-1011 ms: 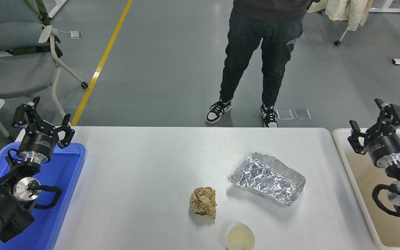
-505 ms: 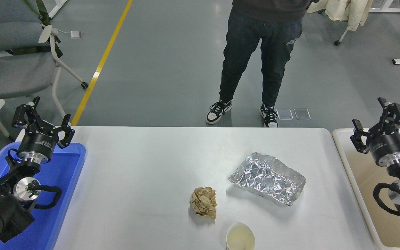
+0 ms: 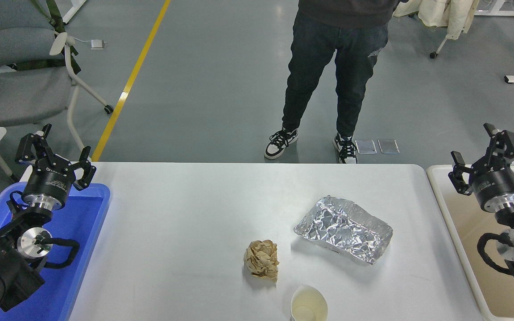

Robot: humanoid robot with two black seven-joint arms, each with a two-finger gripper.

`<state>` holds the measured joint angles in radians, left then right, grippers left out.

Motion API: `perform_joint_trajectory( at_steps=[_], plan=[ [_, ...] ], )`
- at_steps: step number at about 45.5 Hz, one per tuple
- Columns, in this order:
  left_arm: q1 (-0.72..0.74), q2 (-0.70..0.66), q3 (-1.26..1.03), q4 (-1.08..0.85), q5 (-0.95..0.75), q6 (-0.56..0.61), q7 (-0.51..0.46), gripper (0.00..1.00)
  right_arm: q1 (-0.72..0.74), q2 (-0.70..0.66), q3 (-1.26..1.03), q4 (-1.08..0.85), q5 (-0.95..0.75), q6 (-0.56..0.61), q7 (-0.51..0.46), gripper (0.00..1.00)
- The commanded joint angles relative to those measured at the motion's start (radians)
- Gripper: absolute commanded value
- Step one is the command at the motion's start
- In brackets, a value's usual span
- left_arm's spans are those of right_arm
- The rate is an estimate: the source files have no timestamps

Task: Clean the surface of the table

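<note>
My right hand (image 3: 489, 154) spread wide above the beige bin (image 3: 471, 232), left hand (image 3: 56, 154) also spread over the blue tray (image 3: 83, 249), white table (image 3: 185, 223) between them carrying foil tray (image 3: 344, 228), crumpled paper (image 3: 262, 260), paper cup (image 3: 308, 304)

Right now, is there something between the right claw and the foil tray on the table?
Nothing visible. The right claw hangs open over the beige bin; only bare table surface lies toward the foil tray.

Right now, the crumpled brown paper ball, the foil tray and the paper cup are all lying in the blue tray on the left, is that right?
Not quite: the head view shows the paper ball, foil tray and paper cup all lying on the white table surface, not in the blue tray.
</note>
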<state>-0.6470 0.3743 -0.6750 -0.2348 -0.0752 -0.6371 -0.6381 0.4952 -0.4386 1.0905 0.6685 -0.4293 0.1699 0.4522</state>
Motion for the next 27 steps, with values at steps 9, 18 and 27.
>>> perform_joint_trajectory(
  at_steps=[9,18,27],
  plan=[
    [-0.002,0.000,0.000,0.000,0.000,-0.003,0.000,1.00,0.017,0.000,0.000,-0.009,0.001,-0.006,-0.003,0.99],
    [0.000,0.000,0.000,0.000,0.000,-0.003,0.000,1.00,0.016,0.000,-0.026,0.029,0.086,0.010,-0.137,0.99],
    [-0.002,0.000,0.000,0.000,0.000,-0.003,0.000,1.00,0.017,-0.100,-0.041,0.121,0.119,0.011,-0.308,0.99]
  ],
)
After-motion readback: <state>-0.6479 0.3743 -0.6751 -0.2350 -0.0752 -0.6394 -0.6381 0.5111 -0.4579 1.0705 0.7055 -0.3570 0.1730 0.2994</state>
